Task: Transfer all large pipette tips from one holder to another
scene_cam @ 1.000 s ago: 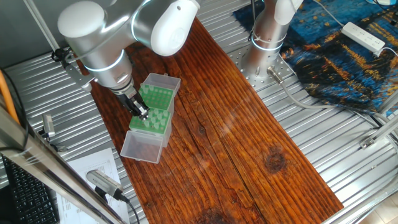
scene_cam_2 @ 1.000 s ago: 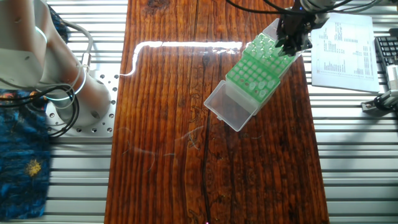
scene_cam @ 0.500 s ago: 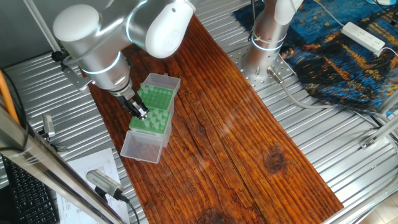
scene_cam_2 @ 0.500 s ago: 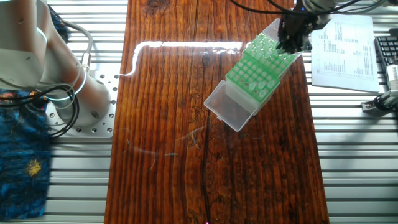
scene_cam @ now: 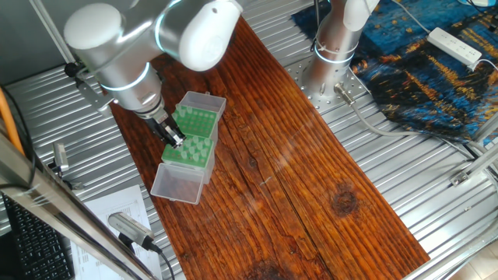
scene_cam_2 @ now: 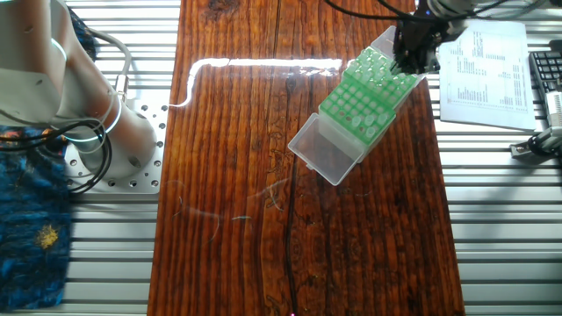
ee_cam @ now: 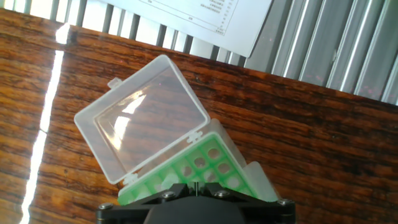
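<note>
In the hand view the claw [ee_cam: 194, 188] sits at the bottom edge, its fingers drawn nearly together directly above the green rack [ee_cam: 199, 168]. A thin pale sliver shows between them, which may be one of the large pipette tips, though this is too small to be sure. The rack's holes lie just ahead of the fingers, and its clear hinged lid [ee_cam: 140, 118] lies open flat beyond them toward a printed sheet [ee_cam: 205, 18].

From one fixed view the claw [scene_cam: 176, 139] points straight down over one of two green racks [scene_cam: 192, 134] on the table [scene_cam: 296, 179]. The pale tips [scene_cam_2: 373, 66] stand upright, long axis vertical, right beneath the claw [scene_cam_2: 413, 61]. So the coming move looks to be vertical, along the tips' axis.
</note>
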`<state>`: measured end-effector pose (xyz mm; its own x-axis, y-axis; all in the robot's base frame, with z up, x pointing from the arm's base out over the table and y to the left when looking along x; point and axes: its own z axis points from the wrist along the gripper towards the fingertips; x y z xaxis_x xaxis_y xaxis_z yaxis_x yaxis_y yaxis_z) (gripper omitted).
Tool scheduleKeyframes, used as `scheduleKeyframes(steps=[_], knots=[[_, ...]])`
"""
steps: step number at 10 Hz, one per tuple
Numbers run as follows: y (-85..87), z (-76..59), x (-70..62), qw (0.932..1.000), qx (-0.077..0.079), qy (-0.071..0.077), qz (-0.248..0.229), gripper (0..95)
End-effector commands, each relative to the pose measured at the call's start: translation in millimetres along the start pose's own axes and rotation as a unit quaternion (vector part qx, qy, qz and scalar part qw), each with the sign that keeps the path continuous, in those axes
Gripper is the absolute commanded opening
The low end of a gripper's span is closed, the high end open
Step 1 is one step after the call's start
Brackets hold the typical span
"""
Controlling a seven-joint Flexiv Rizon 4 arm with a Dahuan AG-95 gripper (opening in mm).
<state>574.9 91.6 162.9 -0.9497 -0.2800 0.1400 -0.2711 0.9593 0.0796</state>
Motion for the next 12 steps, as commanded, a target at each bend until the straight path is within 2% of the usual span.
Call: scheduleKeyframes(steps=[1, 4, 7, 10, 12], knots=[[0.1, -0.5, -2.9, 1.0, -0.005, 0.0, -0.001, 19.0], [-0.1, 0.8, -3.1, 0.9999, -0.004, 0.005, -0.016, 19.0], [0.0, 1.6, -3.1, 0.9999, -0.002, 0.002, -0.016, 19.0], [0.0, 1.6, -3.0, 0.9994, 0.013, -0.007, -0.031, 19.0], [0.0, 1.7, -2.8, 0.9992, 0.016, -0.013, -0.036, 19.0]])
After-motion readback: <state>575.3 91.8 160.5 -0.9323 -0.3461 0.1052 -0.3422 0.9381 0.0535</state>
